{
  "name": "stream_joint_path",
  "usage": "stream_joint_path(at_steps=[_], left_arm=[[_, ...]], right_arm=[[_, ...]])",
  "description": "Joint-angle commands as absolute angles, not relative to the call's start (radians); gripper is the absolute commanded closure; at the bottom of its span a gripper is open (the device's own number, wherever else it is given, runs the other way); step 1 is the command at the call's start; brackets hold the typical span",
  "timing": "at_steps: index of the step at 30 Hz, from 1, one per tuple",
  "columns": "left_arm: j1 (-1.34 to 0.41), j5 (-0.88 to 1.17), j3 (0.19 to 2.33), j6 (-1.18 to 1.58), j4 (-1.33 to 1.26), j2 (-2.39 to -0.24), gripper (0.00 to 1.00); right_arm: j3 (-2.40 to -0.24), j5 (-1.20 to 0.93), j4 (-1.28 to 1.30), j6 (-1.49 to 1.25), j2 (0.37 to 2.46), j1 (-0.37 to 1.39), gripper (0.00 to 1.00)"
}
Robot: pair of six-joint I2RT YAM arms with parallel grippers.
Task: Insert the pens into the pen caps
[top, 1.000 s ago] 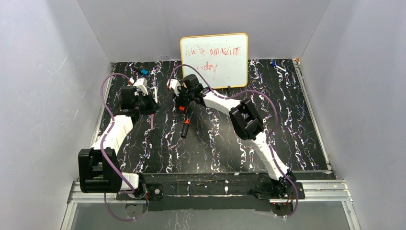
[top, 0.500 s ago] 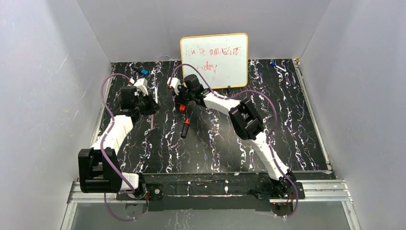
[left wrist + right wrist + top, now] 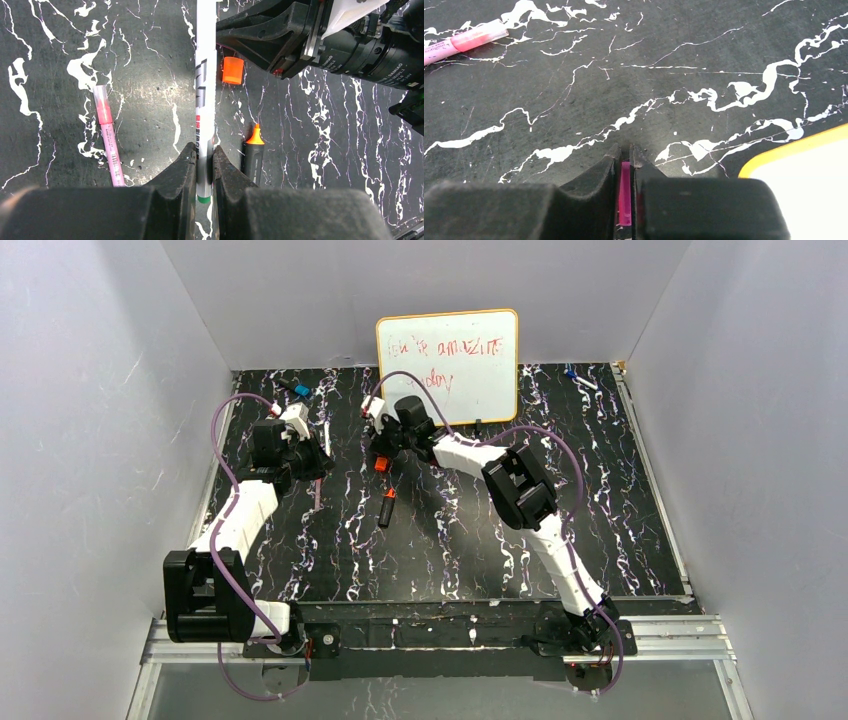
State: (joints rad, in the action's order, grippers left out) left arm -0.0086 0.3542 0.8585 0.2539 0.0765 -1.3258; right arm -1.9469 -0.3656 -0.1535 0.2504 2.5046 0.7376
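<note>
My left gripper is shut on a slim white pen with a green end, held above the table; it shows at the left in the top view. My right gripper is shut on a pink pen cap; it is a short way to the left gripper's right. An orange cap stands on the table just below the right gripper. A black marker with an orange tip and a pale pink pen lie on the table. I see no purple cap.
A whiteboard with red writing leans on the back wall; its yellow corner is close to my right gripper. Blue-tipped pens lie at the back left and back right. White walls close in the black marbled table.
My right wrist has shifted slightly right and toward the back, still holding the pink cap. The left arm and the things on the table have not moved.
</note>
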Motion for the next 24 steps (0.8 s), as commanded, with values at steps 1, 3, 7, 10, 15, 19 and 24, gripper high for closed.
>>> stream_joint_path(at_steps=[1, 3, 7, 10, 15, 19, 24], left_arm=[[-0.002, 0.379, 0.857, 0.247, 0.087, -1.321, 1.0], [-0.002, 0.381, 0.857, 0.247, 0.086, -1.322, 1.0], [-0.002, 0.384, 0.857, 0.246, 0.087, -1.326, 1.0], [-0.002, 0.386, 0.857, 0.245, 0.087, -1.325, 1.0], [-0.002, 0.388, 0.859, 0.245, 0.087, -1.329, 1.0], [-0.002, 0.39, 0.859, 0.245, 0.087, -1.33, 1.0], [-0.002, 0.393, 0.859, 0.244, 0.089, -1.331, 1.0]], right_arm=[[-1.944, -0.366, -0.184, 0.253, 2.435, 0.727, 0.78], [-1.944, -0.366, -0.179, 0.26, 2.433, 0.725, 0.74], [-1.946, -0.367, -0.17, 0.269, 2.43, 0.719, 0.7], [-1.949, -0.367, -0.161, 0.277, 2.427, 0.714, 0.69], [-1.956, -0.358, -0.135, 0.303, 2.428, 0.709, 0.69], [-1.958, -0.349, -0.119, 0.32, 2.429, 0.703, 0.69], [-1.968, -0.348, -0.1, 0.329, 2.44, 0.703, 0.7]])
